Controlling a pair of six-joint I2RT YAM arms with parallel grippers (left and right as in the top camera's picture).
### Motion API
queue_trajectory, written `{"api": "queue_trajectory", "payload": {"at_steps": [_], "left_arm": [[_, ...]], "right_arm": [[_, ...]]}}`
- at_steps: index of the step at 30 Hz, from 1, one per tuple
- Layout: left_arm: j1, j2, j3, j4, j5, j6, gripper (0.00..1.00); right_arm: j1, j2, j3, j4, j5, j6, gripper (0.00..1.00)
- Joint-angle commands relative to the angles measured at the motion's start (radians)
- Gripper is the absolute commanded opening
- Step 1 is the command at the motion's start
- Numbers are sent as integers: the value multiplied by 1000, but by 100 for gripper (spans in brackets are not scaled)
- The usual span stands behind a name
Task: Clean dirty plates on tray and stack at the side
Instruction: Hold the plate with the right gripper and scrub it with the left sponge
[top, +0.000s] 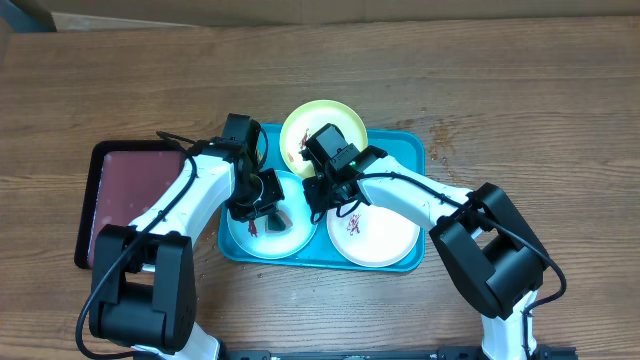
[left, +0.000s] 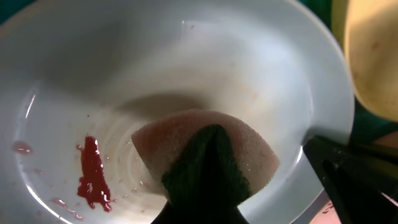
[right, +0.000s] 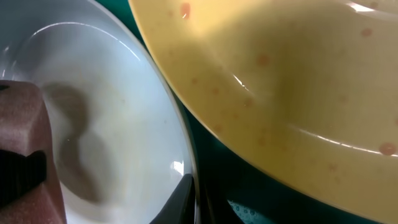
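Note:
Three plates lie on the turquoise tray: yellow at the back, pale blue front left, white front right. My left gripper is shut on a pinkish sponge with a dark scrub side, which rests on the pale blue plate beside a red smear. At that plate's right edge, my right gripper is shut on the rim, one dark finger inside the plate. The white plate carries a red smear. The yellow plate shows small reddish spots.
A smaller black-rimmed maroon tray sits on the wooden table just left of the turquoise tray. The yellow plate overhangs the turquoise tray's back edge. Both arms reach over the tray from opposite sides.

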Motion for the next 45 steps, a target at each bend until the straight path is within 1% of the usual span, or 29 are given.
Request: {"api": "queue_trajectory", "payload": {"at_steps": [1, 2, 3, 5, 9, 12, 15, 22, 24, 25, 27, 28, 29, 32, 35, 39, 42, 45], "left_arm": [[-9, -7, -5, 27, 37, 53, 4], [-16, -7, -5, 39, 35, 63, 4], [-21, -7, -5, 45, 35, 63, 8], [-31, -7, -5, 56, 39, 63, 20], [-42, -7, -6, 49, 40, 62, 22], [-42, -7, -18, 48, 39, 55, 35], [-41, -7, -31, 47, 39, 55, 41], [-41, -7, -54, 56, 21, 55, 43], [-41, -7, -55, 56, 21, 55, 42], [-41, -7, -55, 56, 20, 55, 38], [-41, -7, -55, 59, 21, 55, 24], [-41, -7, -55, 60, 20, 55, 11], [-41, -7, -55, 59, 20, 55, 8], [-41, -7, -55, 59, 20, 55, 4], [-41, -7, -55, 47, 5, 55, 4], [-41, -7, -71, -19, -129, 55, 4], [-39, -7, -116, -9, -174, 55, 4], [-39, -7, -168, 11, -277, 54, 4]], "right_arm": [[4, 13, -2, 4, 1, 9, 7], [4, 13, -2, 4, 1, 9, 7], [4, 13, -2, 4, 1, 9, 7], [4, 13, -2, 4, 1, 9, 7], [4, 13, -2, 3, 1, 8, 7], [4, 13, -2, 3, 1, 8, 7], [4, 13, -2, 3, 1, 8, 7], [4, 13, -2, 3, 1, 8, 7], [4, 13, -2, 3, 1, 8, 7], [4, 13, -2, 3, 1, 8, 7], [4, 13, -2, 3, 1, 8, 7], [4, 13, -2, 3, 1, 8, 7], [4, 13, -2, 3, 1, 8, 7], [4, 13, -2, 3, 1, 8, 7], [4, 13, -2, 2, 1, 8, 7], [4, 13, -2, -4, 1, 8, 6], [4, 13, 0, -2, 1, 8, 6], [4, 13, 0, -5, 1, 8, 6]]}}
